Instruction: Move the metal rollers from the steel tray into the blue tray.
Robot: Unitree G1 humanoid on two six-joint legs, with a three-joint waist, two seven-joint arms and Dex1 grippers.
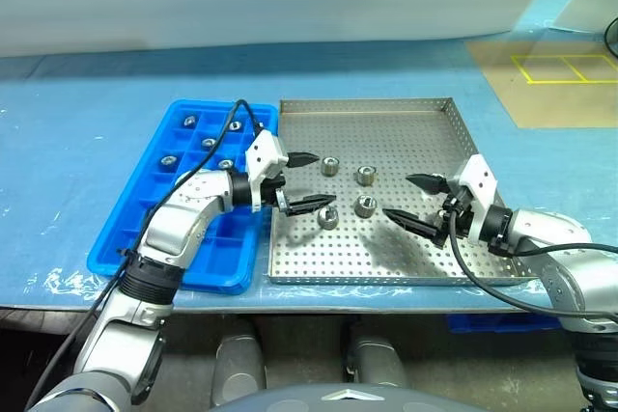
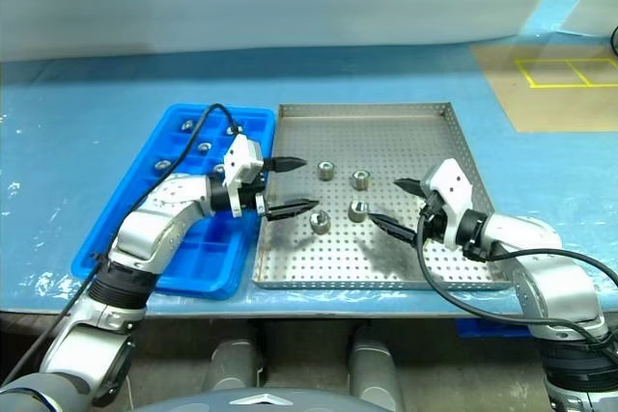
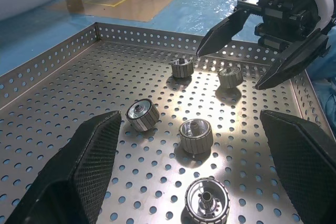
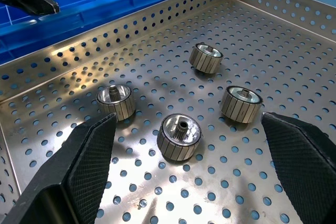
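Note:
Several metal rollers (image 1: 365,206) lie loose near the middle of the steel tray (image 1: 386,260). More rollers (image 1: 209,143) sit in far compartments of the blue tray (image 1: 203,267), which lies along the steel tray's left rim. My left gripper (image 1: 311,180) reaches over that rim, open and empty, its fingers just left of the two left rollers (image 1: 329,165). My right gripper (image 1: 400,196) hovers open and empty just right of the group. Seen from the right wrist, a roller (image 4: 179,136) lies between my spread fingers (image 4: 79,171). The left wrist view has rollers (image 3: 195,135) ahead.
The trays rest on a blue-covered table (image 1: 77,142) whose front edge runs close below them. A brown patch with yellow tape (image 1: 565,84) lies at the far right. Black cables (image 1: 483,277) trail from both wrists over the trays.

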